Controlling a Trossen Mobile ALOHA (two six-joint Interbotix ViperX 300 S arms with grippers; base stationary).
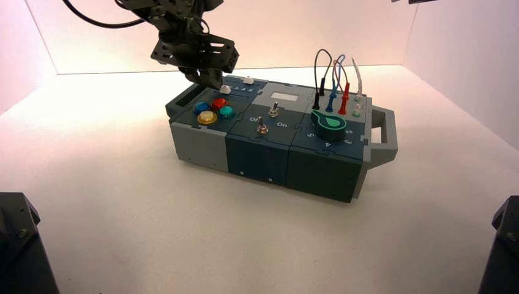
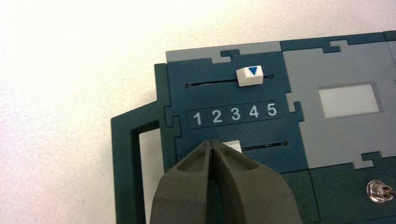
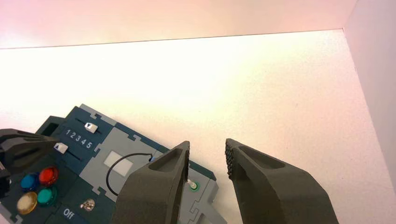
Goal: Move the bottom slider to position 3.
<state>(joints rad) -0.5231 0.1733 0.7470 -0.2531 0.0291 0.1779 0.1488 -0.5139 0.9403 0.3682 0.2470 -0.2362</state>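
The small white blocky bottom slider (image 2: pixel 232 146), near numeral 2, is being pushed by the left gripper (image 2: pixel 212 143), jaws clenched, toward the tiny white numeral position 3 (image 2: pixel 235 113); the right gripper (image 3: pixel 208 156), jaws released, is being parked above the box.

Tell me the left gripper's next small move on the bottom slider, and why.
Probably push sideways toward the 5 end. The left gripper, fingers shut, sits against the bottom slider, whose knob shows just past the tips, about under the 2-3 gap; position 3 lies slightly further along. A short nudge should centre it there. The right gripper hangs open, away from the sliders.
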